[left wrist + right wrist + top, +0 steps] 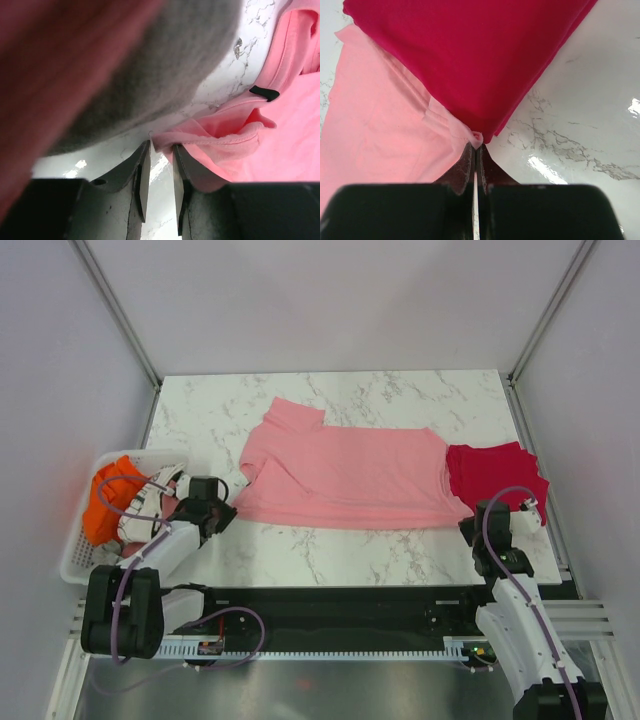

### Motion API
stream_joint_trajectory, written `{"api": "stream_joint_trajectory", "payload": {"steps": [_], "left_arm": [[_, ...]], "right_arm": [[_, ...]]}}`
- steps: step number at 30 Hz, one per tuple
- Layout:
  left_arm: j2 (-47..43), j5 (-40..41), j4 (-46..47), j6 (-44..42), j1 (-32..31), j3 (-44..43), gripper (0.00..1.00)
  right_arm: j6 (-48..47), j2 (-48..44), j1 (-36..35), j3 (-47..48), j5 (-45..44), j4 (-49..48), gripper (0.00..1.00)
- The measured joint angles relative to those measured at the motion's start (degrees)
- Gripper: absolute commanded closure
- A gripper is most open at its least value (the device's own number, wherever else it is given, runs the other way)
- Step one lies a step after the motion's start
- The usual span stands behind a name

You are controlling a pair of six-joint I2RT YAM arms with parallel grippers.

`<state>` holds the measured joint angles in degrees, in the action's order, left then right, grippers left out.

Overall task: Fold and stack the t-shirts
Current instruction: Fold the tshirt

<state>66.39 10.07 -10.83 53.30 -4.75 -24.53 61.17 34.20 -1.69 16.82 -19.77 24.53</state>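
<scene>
Top view: I see pink t-shirt [345, 475] spread flat across table [330, 550]. Crimson t-shirt [495, 472] lies folded, touching its right edge. Basket [75, 560] sits far left.

Left wrist: my left gripper [161, 147] stands narrow, gap showing. Pink hem corner is at tips, not clamped.

Right wrist: my right gripper [477, 145] is closed tight, pinching pink corner just beside crimson fold's corner.

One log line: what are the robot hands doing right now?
left gripper: open at pink t-shirt edge | right gripper: shut on its corner | red t-shirt: folded
</scene>
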Motion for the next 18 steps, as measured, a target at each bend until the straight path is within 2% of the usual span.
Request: {"api": "stream_joint_trajectory", "payload": {"steps": [12, 15, 18], "left_arm": [[-1.86, 1.46, -2.25, -0.7, 0.55, -0.7, 0.7], [-5.42, 1.4, -3.76, -2.6, 0.57, -1.55, 0.65], [-9.81, 1.38, -4.52, -5.16, 1.57, -3.8, 0.53]], "right_arm": [[0.2, -1.81, 0.0, -0.83, 0.0, 1.14, 1.0], [0.11, -2.12, 0.0, -0.83, 0.02, 1.62, 1.0], [-0.17, -2.64, 0.0, -0.83, 0.76, 2.12, 1.0]]}}
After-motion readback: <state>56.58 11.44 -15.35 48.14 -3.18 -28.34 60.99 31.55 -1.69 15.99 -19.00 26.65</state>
